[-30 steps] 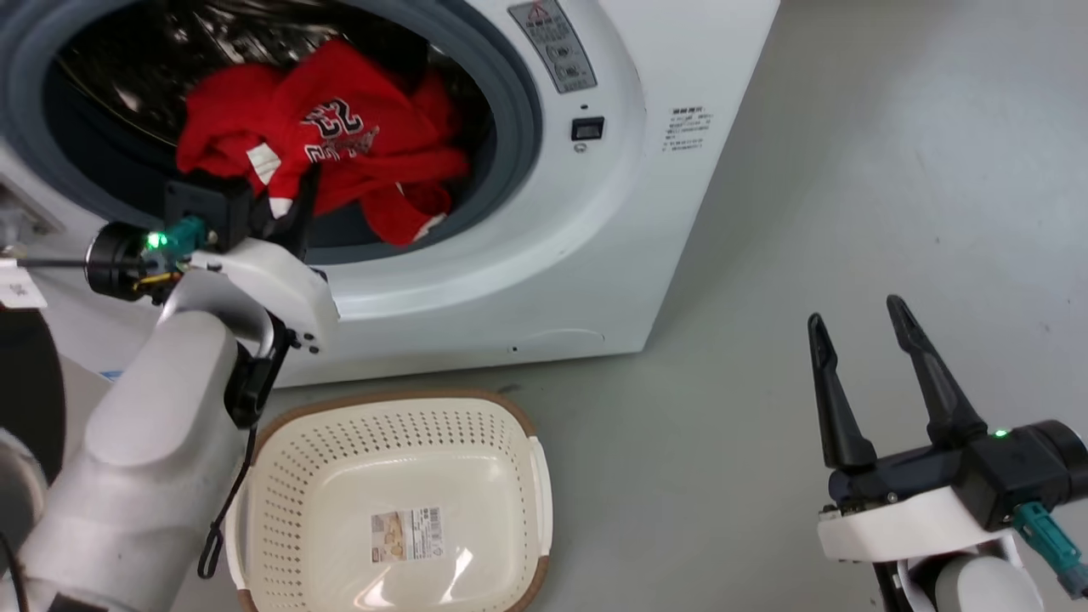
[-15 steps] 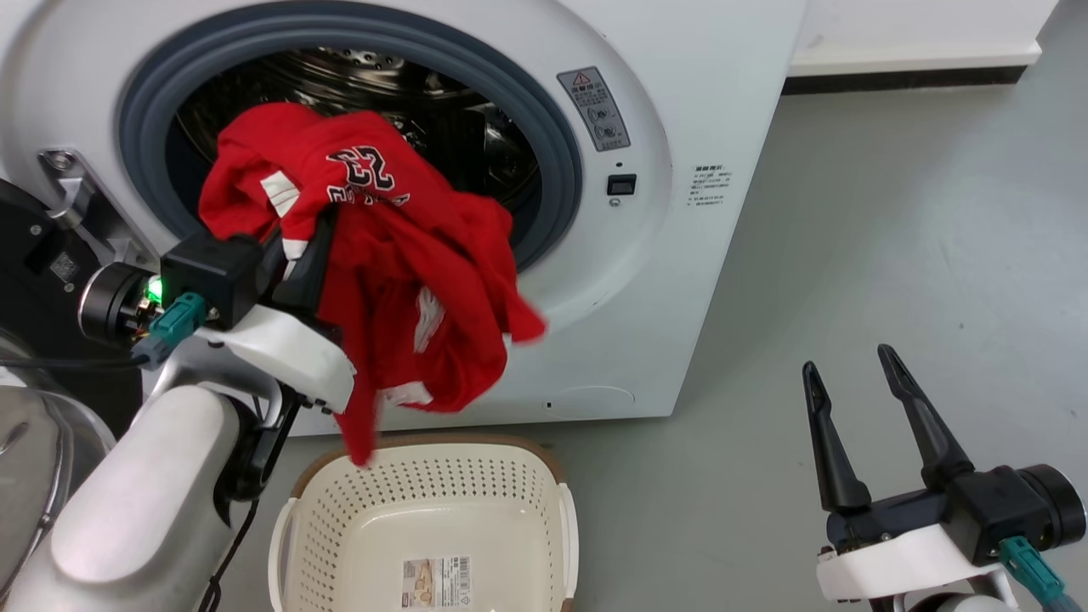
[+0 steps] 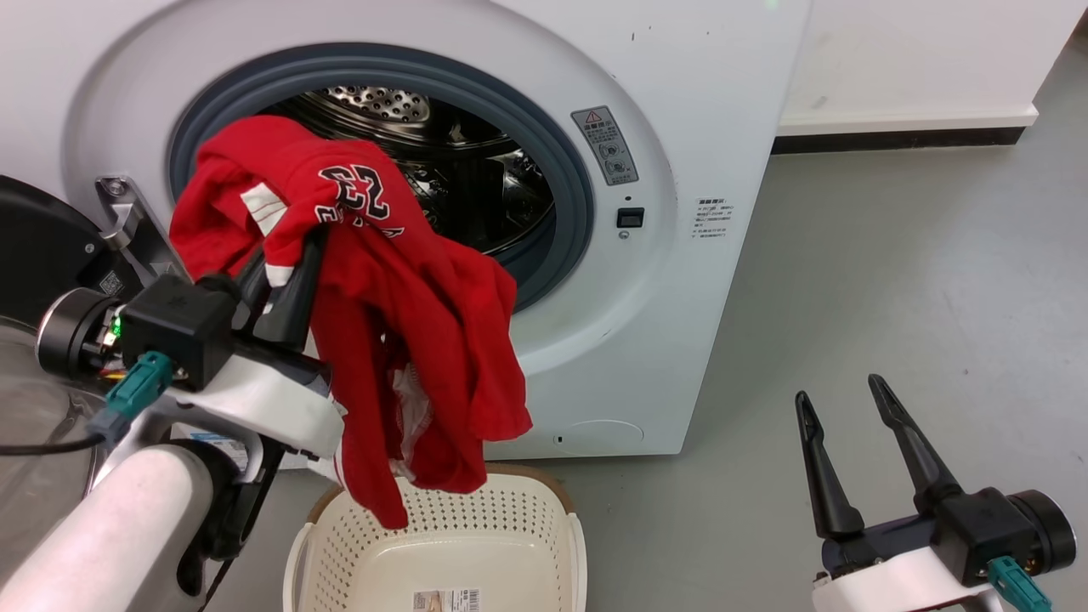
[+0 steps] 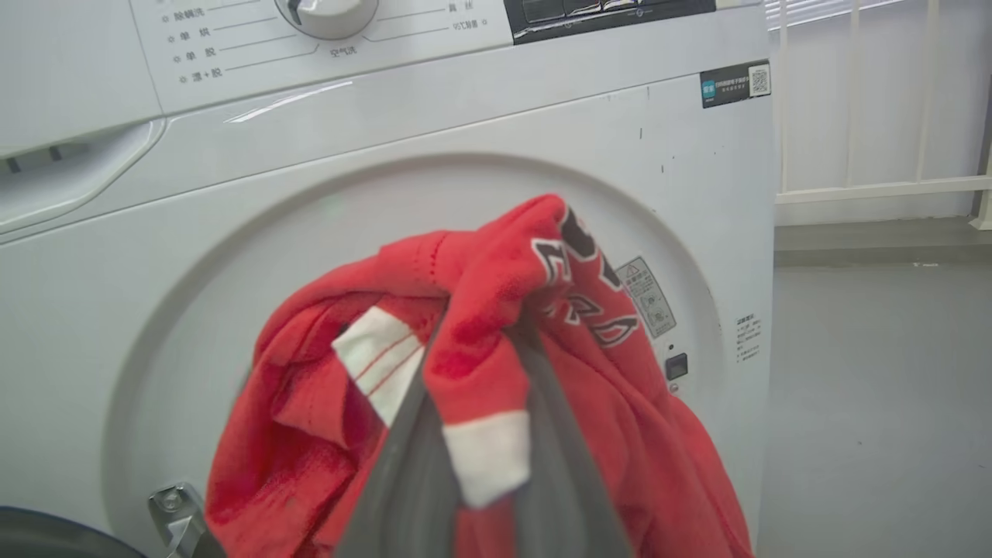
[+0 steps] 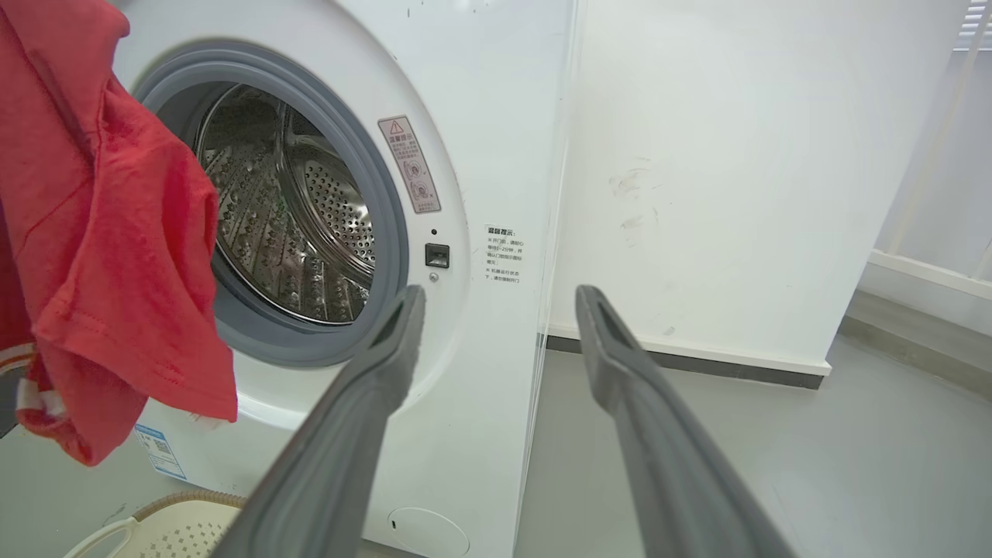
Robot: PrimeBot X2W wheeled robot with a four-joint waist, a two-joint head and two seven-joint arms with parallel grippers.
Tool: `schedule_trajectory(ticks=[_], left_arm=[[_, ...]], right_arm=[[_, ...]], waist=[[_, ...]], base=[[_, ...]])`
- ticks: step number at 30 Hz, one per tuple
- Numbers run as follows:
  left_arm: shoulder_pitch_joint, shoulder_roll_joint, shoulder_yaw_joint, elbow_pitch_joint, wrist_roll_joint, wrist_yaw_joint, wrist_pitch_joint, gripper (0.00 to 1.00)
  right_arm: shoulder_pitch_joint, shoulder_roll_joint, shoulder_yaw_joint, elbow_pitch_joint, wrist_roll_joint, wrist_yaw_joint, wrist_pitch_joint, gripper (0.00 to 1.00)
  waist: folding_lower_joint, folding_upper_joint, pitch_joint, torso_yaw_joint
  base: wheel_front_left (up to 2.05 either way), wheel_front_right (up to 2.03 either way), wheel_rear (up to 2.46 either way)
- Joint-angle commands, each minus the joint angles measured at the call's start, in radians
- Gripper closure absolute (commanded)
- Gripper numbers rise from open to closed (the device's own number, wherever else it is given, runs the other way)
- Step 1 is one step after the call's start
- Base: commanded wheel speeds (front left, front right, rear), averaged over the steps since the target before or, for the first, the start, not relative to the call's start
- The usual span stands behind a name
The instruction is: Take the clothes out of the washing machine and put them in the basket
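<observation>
The clothes (image 3: 399,297), a red garment with white trim and the number 23, hang outside the washing machine (image 3: 680,110) in front of its round opening. My left gripper (image 3: 285,272) is shut on a fold near the number; its fingertips are buried in the cloth. The lowest red end dangles over the back rim of the cream basket (image 3: 527,518) on the floor below. The left wrist view shows the clothes (image 4: 496,263) bunched between my left gripper (image 4: 484,349) fingers. My right gripper (image 3: 837,395) stands open and empty at the lower right, apart from everything.
The washer's black-framed door (image 3: 42,246) stands swung open at the left, close behind my left wrist. The steel drum (image 5: 310,209) shows through the opening. Grey floor (image 3: 892,280) stretches to the right of the machine, up to a white wall with a dark baseboard (image 3: 901,136).
The clothes have come out of the drum, held by my left gripper, and now hang over the basket. The head camera has tilted up. The right gripper stays open.
</observation>
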Motion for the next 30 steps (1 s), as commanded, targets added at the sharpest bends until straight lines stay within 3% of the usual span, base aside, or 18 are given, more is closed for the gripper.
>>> schedule_trajectory(ticks=[1,15,24,30], left_arm=[[0.018,0.01,0.007,-0.024,0.003,0.011,0.003,1.0],[0.121,0.015,-0.007,-0.067,-0.014,0.039,-0.016,1.0],[0.187,-0.014,-0.071,0.016,-0.027,0.007,-0.038,1.0],[0.191,-0.074,-0.137,0.134,-0.036,-0.038,-0.055,1.0]], right_arm=[[0.014,0.001,0.003,0.002,0.001,-0.001,-0.002,0.0],[-0.009,0.001,-0.005,-0.007,-0.007,-0.001,-0.002,0.0],[-0.055,0.001,-0.014,-0.02,-0.017,-0.001,-0.002,0.0],[-0.108,0.001,-0.023,-0.035,-0.026,-0.001,-0.002,0.0]], waist=[[0.0001,0.0,-0.003,0.0],[0.0001,0.0,0.034,-0.005],[0.0001,0.0,0.121,0.0],[0.0001,0.0,0.225,-0.006]], base=[[0.0,0.0,0.0],[0.0,0.0,0.0],[0.0,0.0,0.0],[0.0,0.0,0.0]])
